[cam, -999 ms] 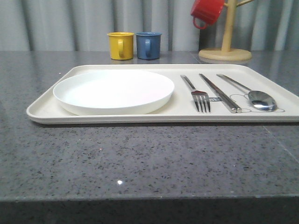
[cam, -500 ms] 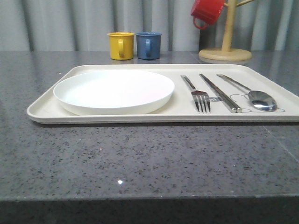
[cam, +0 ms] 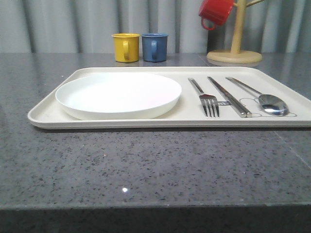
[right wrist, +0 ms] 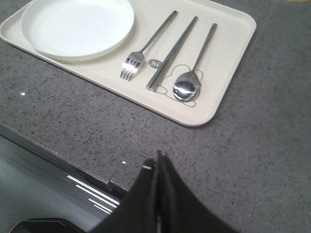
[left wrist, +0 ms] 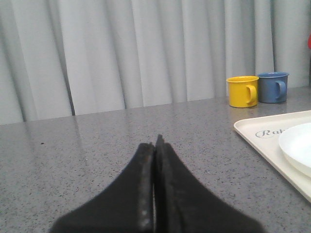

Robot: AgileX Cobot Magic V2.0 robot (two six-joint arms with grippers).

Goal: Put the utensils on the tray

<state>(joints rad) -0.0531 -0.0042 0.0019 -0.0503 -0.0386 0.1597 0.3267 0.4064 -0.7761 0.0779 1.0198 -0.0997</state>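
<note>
Utensils lie on the tray (cam: 48, 114) for you: plate (cam: 118, 94) on its left half, then fork (cam: 209, 103), chopsticks (cam: 228, 97) and spoon (cam: 272, 104) side by side to the right. Your front view adds the yellow mug (cam: 125, 47), blue mug (cam: 154, 46) and red mug (cam: 215, 12) hanging on its wooden stand (cam: 234, 48). From above, the right gripper (right wrist: 159, 160) shows pressed together over bare counter, near the tray's edge. Your left gripper (left wrist: 155, 145) is also together, empty, beside the tray's lettered corner.

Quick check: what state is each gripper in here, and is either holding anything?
Left gripper: closed, holding nothing.
Right gripper: closed, holding nothing.
</note>
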